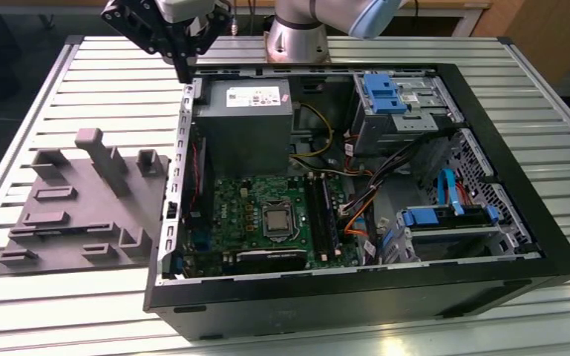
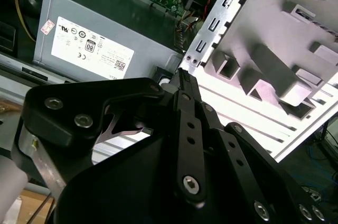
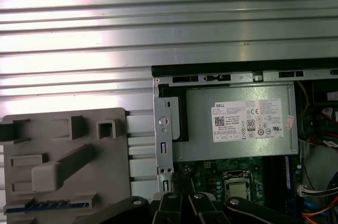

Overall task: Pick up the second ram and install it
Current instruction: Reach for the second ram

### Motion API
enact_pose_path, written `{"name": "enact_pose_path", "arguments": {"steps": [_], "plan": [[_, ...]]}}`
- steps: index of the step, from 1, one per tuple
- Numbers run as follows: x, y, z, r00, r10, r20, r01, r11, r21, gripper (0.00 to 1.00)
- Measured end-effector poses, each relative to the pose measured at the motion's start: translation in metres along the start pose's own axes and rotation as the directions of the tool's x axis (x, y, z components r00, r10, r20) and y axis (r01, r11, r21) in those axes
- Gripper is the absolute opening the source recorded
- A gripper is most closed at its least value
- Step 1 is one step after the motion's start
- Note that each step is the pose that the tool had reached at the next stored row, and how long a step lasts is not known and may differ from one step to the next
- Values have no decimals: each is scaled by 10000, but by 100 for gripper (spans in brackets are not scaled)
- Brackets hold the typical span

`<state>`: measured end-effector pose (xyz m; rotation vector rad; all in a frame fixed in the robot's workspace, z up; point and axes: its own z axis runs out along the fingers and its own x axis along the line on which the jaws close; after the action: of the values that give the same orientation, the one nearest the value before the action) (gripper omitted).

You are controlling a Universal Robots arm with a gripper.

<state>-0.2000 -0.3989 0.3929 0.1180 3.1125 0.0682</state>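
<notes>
The second ram [image 3: 50, 204], a long, narrow dark stick with a row of bluish chips, appears to sit on edge in a slot of the grey plastic tray with upright posts [image 3: 113, 182]. That slot is on the near side of the tray's long sloping post [image 3: 58, 168]. In the exterior view I cannot make the stick out. The tray lies flat on the silver slatted aluminium table [image 1: 67, 311], just beside the open black computer case [image 1: 364, 300], on the exterior view's left of it.

I have no hold of the stick. My gripper [image 1: 184, 73] hangs above the far left corner of the case, over its left wall. My black fingers [image 2: 187, 129] are brought together to a single tip with nothing between them. That tip is well apart from the ram, farther back than the tray's posts.

Just right of my tip, inside the case, sits the boxy grey metal power supply with a white label [image 1: 243, 122]. Nearer lies the large green circuit board [image 1: 231, 211] with its square silver chip [image 1: 278, 220]. Right of the chip run long dark memory slots [image 1: 320, 215]; I cannot tell whether a stick stands in them. Blue plastic drive brackets [image 1: 381, 93] sit at the far right of the case. The grey base of my arm [image 1: 298, 41] stands on the table beyond the case.
</notes>
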Motion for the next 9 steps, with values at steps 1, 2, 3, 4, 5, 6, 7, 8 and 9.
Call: {"name": "enact_pose_path", "arguments": {"steps": [1,2,3,4,5,6,7,8,9], "plan": [[3,0,0,10000,0,0,0,10000,0,11],[6,-1,0,10000,0,0,0,10000,0,11],[9,-1,0,10000,0,0,0,10000,0,11],[13,-1,-1,10000,1,0,-1,10000,1,11],[19,-2,-1,10000,1,0,-1,10000,1,11],[23,-2,-1,10000,0,0,0,10000,0,11],[28,-2,-1,10000,1,0,-1,10000,1,11],[32,-2,-1,10000,0,-1,0,10000,1,11],[35,-3,-1,10000,0,0,0,10000,1,11]]}}
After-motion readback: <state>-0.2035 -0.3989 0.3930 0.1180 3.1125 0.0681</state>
